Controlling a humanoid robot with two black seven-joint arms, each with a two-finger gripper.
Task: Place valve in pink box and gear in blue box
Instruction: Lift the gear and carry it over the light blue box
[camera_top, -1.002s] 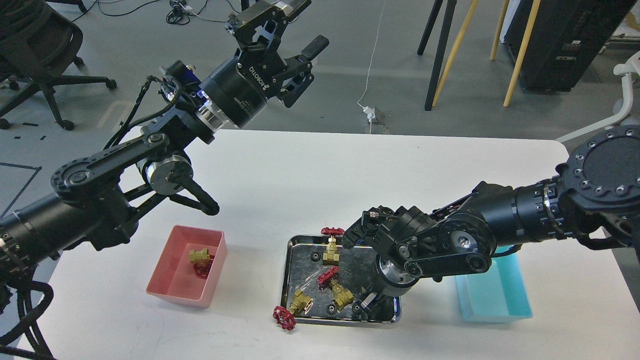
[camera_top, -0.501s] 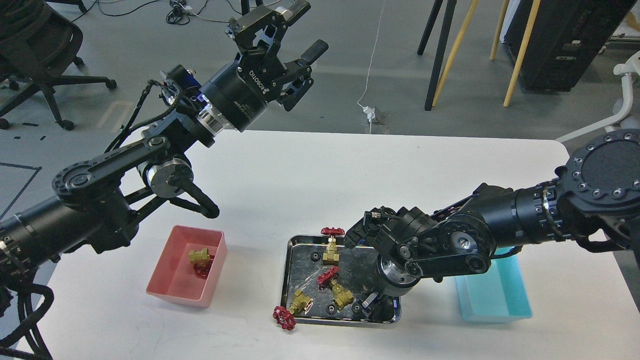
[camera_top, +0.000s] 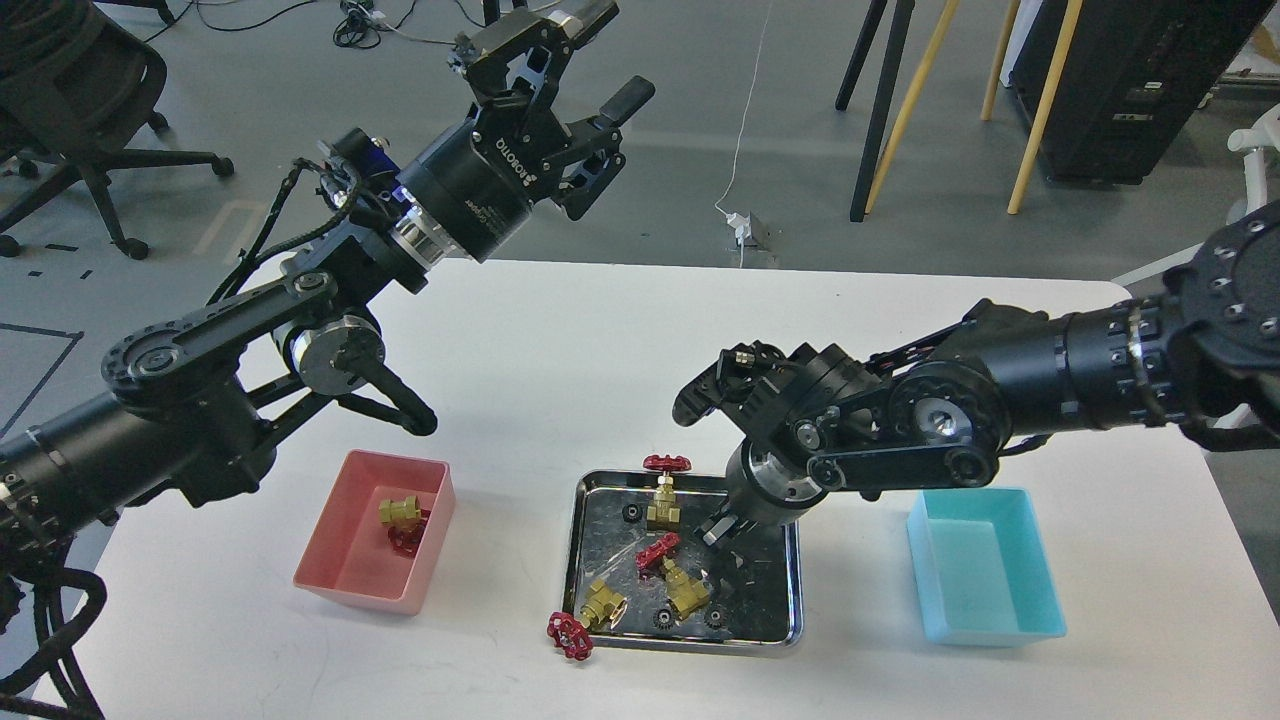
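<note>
The right gripper (camera_top: 722, 528) pointed down over the steel tray (camera_top: 790, 560), seen nearly end-on behind its own wrist; its two fingers could not be told apart, so whether they were parted or closed, and whether they held anything, could not be told. The black gears (camera_top: 630, 514) were hard to make out against the tray's dark, mirror-like floor; three small toothed wheels showed there, one near the far left corner and two by the near rim, and more may have been hidden under the wrist. The left arm ran off the left edge.

The table (camera_top: 560, 340) was white with rounded far corners; behind it lay grey floor with cables, a black office chair (camera_top: 70, 110) at the far left, slanted wooden and black legs, and a dark cabinet at the far right.

Three valves lay in the tray: one upright valve (camera_top: 664, 496) by the far rim with its red handwheel on top; a second tipped over in the middle; a third with its brass body inside and its red wheel hanging over the near-left corner onto the table. A fourth valve (camera_top: 400, 520) lay on its side in the pink box (camera_top: 335, 565) (left of the tray); the blue box (camera_top: 985, 610) stood to the tray's right. The left gripper (camera_top: 575, 60) hung high above the table's far edge, fingers spread wide, holding nothing.
</note>
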